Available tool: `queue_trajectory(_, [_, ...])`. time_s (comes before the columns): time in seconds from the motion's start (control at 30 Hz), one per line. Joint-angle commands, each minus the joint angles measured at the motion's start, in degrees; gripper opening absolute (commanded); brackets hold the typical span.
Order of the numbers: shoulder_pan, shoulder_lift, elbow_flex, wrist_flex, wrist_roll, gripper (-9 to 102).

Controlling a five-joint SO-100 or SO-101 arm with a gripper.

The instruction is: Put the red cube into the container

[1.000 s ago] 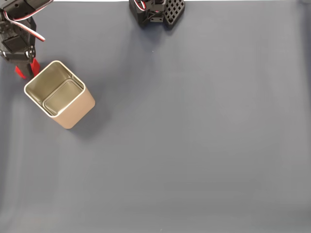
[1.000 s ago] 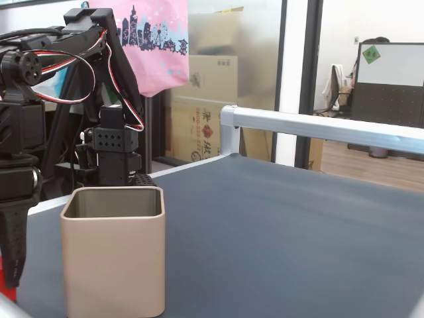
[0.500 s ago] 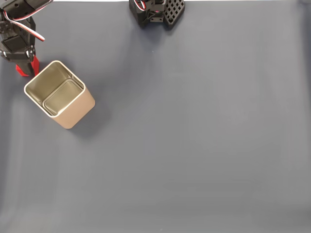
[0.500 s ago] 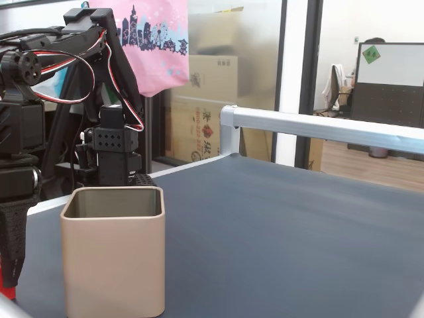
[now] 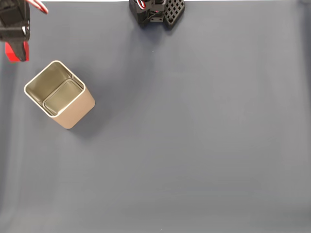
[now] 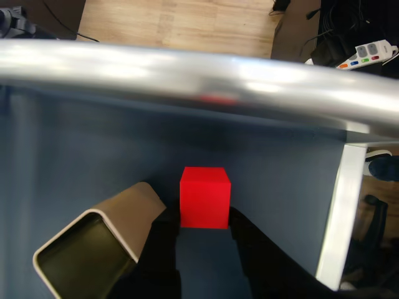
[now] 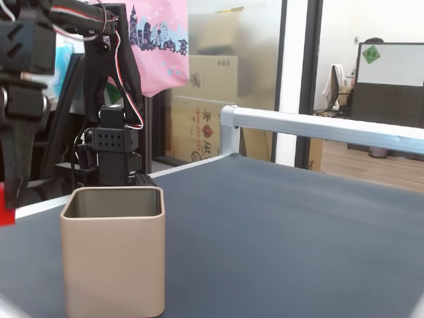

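The hand (image 6: 204,233) is squeezing the red cube (image 6: 205,197) between its two dark fingers (image 6: 163,240), and the cube is up in the air, off the tabletop (image 5: 194,136). In the fixed view from above, the cube (image 5: 16,51) sits just past one corner of the tin (image 5: 59,94), close but not over it. To do this step well, I think the hand should carry the cube sideways until it is right above the shiny inside of the tin, keep a tight hold on the way, then go low and let go so it does not bounce out. There is one cube, one tin and one hand.
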Motion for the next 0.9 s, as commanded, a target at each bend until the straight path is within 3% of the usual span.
queue_trajectory(0.0, [-1.8,6.2,-5.3,2.2,-1.1,0])
queue_trajectory(0.37, [-13.8,6.8,-15.6,5.1,-1.4,0])
queue_trajectory(0.6, [-22.5,10.7,-7.6,4.4,-4.1,0])
queue_trajectory(0.87, [-24.9,16.8,1.7,3.2,-6.9,0])
